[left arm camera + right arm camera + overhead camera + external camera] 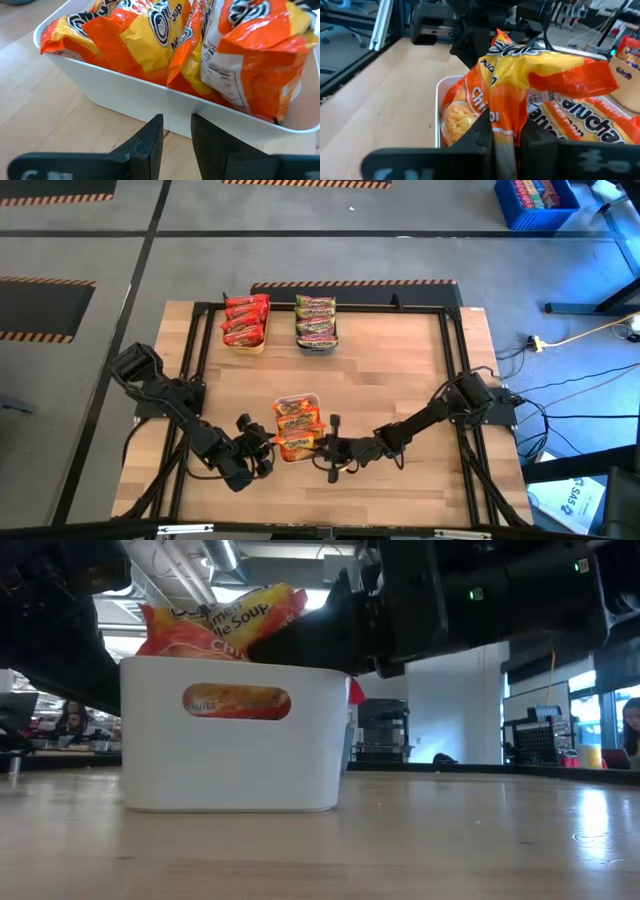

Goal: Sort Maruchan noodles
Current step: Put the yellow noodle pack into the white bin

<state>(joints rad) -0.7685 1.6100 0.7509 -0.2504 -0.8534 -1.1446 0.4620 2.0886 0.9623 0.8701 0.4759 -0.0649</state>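
Looking down on your pale wooden table, you have three trays. The white tray near the front edge is a smooth plastic tub with rounded corners and an oval cut-out handle; it holds the orange packets, crinkly glossy film printed in yellow and red. At the far edge stand two more trays: one holds the red packets, the other the green-edged packets, each stacked flat.

Your right gripper sits at the white tray's right side. Its dark fingers are pinched narrowly on one orange packet, and the film is bunched and creased where it passes between them. That packet stands up above the tray's rim, over the others lying in the tub.

Your left gripper is at the tray's left side. Its two dark, matte, blunt-tipped fingers stand a narrow gap apart with nothing between them, pointing at the tray's smooth white outer wall, just beside it. Whether they touch the wall cannot be told.

From table height, the packets rise above the tub's rim, wrinkled and shiny.
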